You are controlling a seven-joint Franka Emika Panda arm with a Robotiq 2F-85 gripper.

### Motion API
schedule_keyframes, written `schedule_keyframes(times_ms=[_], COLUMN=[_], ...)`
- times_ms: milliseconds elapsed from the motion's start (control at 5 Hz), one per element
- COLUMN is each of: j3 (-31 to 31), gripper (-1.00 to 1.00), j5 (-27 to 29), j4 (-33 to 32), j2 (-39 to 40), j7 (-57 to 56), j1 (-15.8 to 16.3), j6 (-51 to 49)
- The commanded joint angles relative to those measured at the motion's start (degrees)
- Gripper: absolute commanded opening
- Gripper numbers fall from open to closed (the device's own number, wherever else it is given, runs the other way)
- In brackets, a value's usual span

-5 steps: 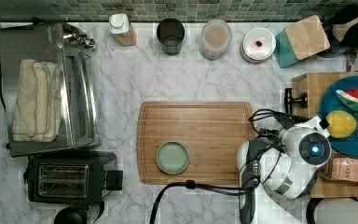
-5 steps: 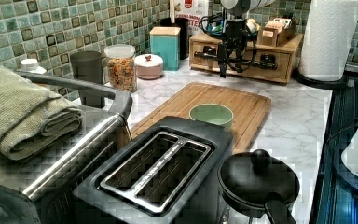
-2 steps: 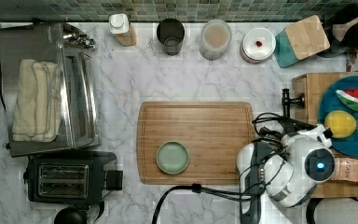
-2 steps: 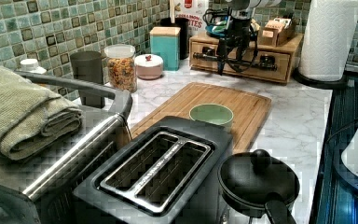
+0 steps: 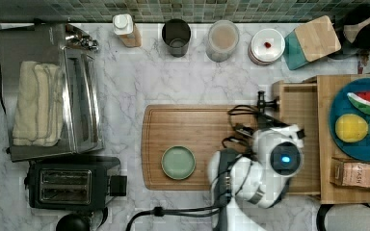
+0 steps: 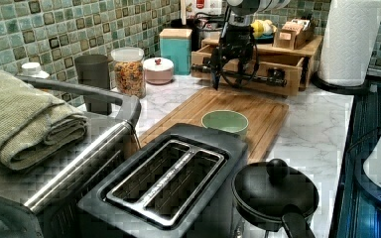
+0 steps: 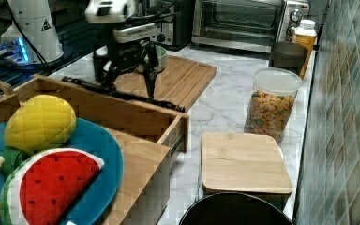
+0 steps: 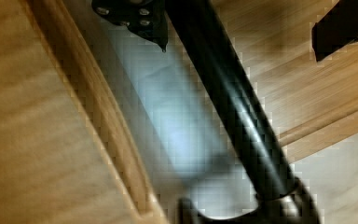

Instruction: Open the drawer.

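Observation:
The light-wood drawer [image 5: 296, 110] stands pulled part way out of its wooden cabinet, its front panel [image 7: 122, 112] over the edge of the cutting board. A long black bar handle [image 7: 136, 99] runs across that front on two posts. My gripper [image 7: 129, 89] hangs straight down over the handle [image 6: 248, 78], open, with one finger on each side of the bar. In the wrist view the bar [image 8: 233, 102] passes between the two fingertips, close against one fingertip [image 8: 140, 21] and apart from the other. My arm's wrist [image 5: 279, 159] covers the gripper from above.
A wooden cutting board [image 5: 197, 130] with a green bowl [image 5: 178, 162] lies right in front of the drawer. On the cabinet top sit a blue plate [image 5: 339, 103] of toy fruit and a box. Jars line the tiled wall; a toaster [image 5: 72, 183] and a toaster oven [image 5: 48, 91] stand at the top view's left.
The drawer has slid out toward the cutting board, and my gripper has moved with its handle toward the top view's left.

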Motion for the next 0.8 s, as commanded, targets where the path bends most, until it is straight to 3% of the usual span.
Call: schedule_keyframes(times_ms=[200, 800], j3=[12.2, 14.0], gripper=[1.00, 1.00], j5=[-1.2, -1.3], j4=[-7.1, -7.1], j2=[-6.1, -6.1], j7=[-1.9, -1.8], j1=[11.6, 9.7], j6=[-2.6, -2.6])
